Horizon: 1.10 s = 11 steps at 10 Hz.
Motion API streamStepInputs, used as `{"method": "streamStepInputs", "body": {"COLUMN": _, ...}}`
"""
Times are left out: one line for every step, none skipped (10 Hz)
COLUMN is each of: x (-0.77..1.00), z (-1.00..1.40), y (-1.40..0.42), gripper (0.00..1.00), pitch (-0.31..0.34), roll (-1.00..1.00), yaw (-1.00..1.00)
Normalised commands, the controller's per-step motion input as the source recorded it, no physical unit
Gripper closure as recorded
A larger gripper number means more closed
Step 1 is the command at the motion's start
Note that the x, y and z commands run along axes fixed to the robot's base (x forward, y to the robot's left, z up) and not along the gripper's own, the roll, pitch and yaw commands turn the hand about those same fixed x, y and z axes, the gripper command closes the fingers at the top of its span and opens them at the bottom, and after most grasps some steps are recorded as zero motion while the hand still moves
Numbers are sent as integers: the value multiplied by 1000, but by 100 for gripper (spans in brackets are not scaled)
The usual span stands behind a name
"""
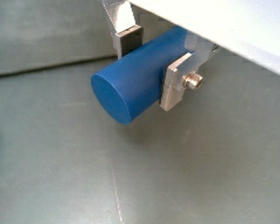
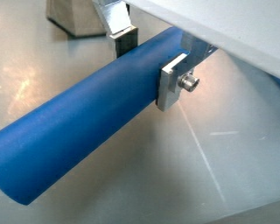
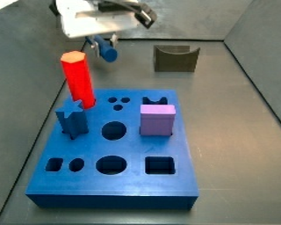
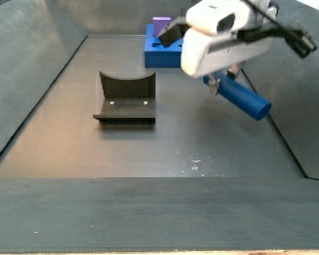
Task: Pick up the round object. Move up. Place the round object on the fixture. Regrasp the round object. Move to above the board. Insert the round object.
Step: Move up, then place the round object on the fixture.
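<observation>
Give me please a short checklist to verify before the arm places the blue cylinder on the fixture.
1. Grip: the pincer is closed on the round object, a finger pressed on each side. Ok.
2. Grip position: it holds the cylinder near one end, and most of the length sticks out. Ok, but watch for tilt.
3. Clearance: in a side view the round object hangs above the floor, touching nothing. Ok.
4. Fixture: its notch is empty. Ok.
5. Alignment: the pincer is beside the fixture, not over it. Not ok.
6. Cylinder axis matched to the notch: cannot tell.
</observation>
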Motion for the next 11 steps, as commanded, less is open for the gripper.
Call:
{"method": "streamStepInputs", "body": {"x": -21, "z": 391, "y": -16, "gripper": 100, "pitch": 32, "roll": -60, "yaw": 29}}
{"method": "streamStepInputs", "body": {"x": -25, "z": 300, "y": -15, "gripper": 100, "pitch": 28, "roll": -65, "yaw": 30}}
{"method": "streamStepInputs", "body": {"x": 0, "z": 1000, "y": 0, "gripper": 100, "pitch": 0, "roll": 0, "yaw": 0}}
{"method": "streamStepInputs", "body": {"x": 14, "z": 1000, "y": 4, "gripper": 100, "pitch": -10, "roll": -2, "yaw": -6}}
{"method": "streamStepInputs", "body": {"x": -1, "z": 1000, "y": -2, "gripper": 100, "pitch": 14, "roll": -14, "yaw": -5}}
{"method": "streamStepInputs", "body": {"x": -4, "z": 1000, "y": -5, "gripper": 100, "pitch": 18, "roll": -24, "yaw": -2}}
{"method": "streamStepInputs", "body": {"x": -7, "z": 1000, "y": -6, "gripper": 100, "pitch": 21, "roll": -32, "yaw": 2}}
{"method": "streamStepInputs", "body": {"x": -11, "z": 1000, "y": -13, "gripper": 100, "pitch": 28, "roll": -54, "yaw": 8}}
{"method": "streamStepInputs", "body": {"x": -13, "z": 1000, "y": -16, "gripper": 100, "pitch": 33, "roll": -63, "yaw": 10}}
{"method": "streamStepInputs", "body": {"x": -9, "z": 852, "y": -20, "gripper": 100, "pitch": 39, "roll": -81, "yaw": 15}}
{"method": "streamStepInputs", "body": {"x": -4, "z": 712, "y": -19, "gripper": 100, "pitch": 47, "roll": -93, "yaw": 17}}
